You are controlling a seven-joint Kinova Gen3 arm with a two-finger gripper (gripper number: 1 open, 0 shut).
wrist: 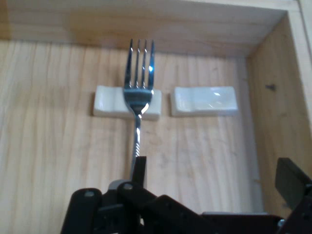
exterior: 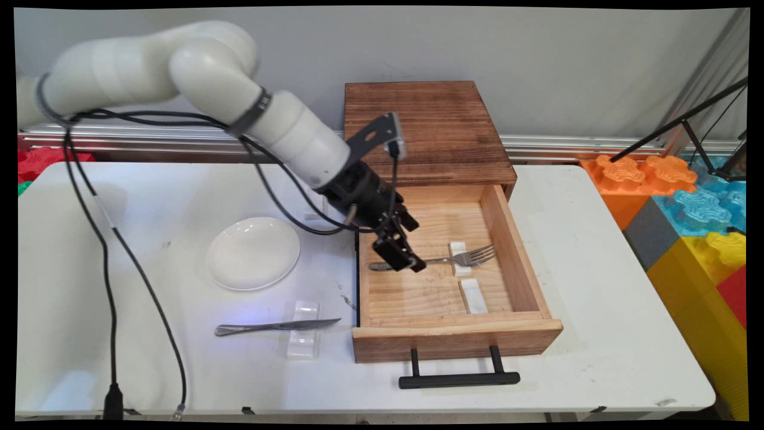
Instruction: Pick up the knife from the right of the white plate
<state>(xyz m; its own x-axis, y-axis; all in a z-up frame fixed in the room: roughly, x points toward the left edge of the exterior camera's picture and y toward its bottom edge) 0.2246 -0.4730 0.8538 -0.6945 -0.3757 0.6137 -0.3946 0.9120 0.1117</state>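
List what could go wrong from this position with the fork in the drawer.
1. The tool sits well above the fork handle; the fork rests on a small white rest, so a nudge may roll or tip it off.
2. A second rest lies close beside and could get knocked.
3. The drawer walls will be close around the tool once it goes down, so a sideways move there risks a collision.

The arm (exterior: 197,71) consists of rounded glossy white links. Loose black cables (exterior: 107,239) hang from it. The matte black two-finger gripper (exterior: 401,260) has an angular linkage.
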